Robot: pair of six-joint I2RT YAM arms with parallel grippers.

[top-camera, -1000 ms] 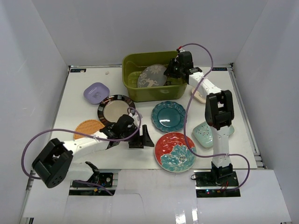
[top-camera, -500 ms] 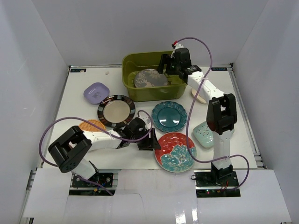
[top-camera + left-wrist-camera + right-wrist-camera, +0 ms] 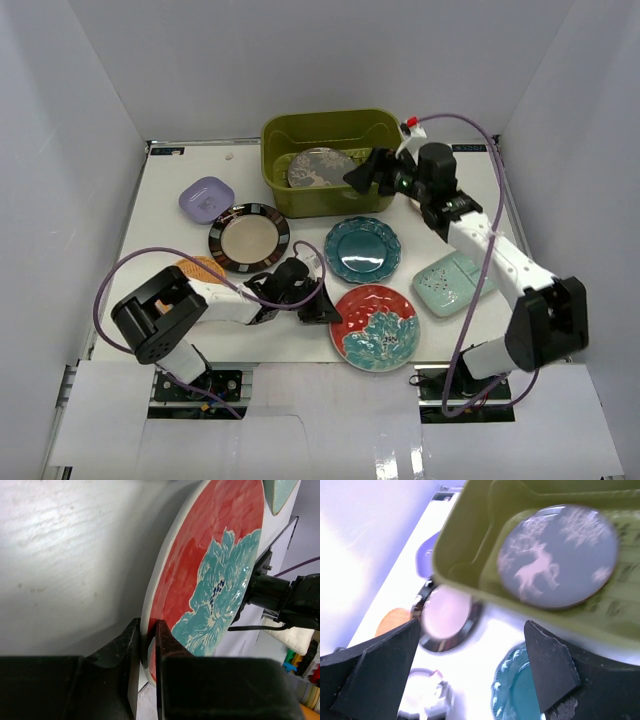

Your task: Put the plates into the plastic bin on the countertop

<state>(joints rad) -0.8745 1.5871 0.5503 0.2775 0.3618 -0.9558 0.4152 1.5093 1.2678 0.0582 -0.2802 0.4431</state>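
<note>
Left gripper (image 3: pixel 322 310) pinched the left rim of the red plate (image 3: pixel 377 326), which lay by the countertop's (image 3: pixel 170 240) near edge. Right gripper (image 3: pixel 362 174) hung spread wide and empty above the plastic bin's (image 3: pixel 300 128) near-right corner at the far edge, with the grey deer plate (image 3: pixel 320 167) lying inside.

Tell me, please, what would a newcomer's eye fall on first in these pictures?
Most likely the olive-green bin at the far middle of the white countertop, with a grey deer-print plate lying inside it and the right claw open at its right side. Next comes the red plate with a teal flower near the front edge, its rim pinched by the left claw.
</note>
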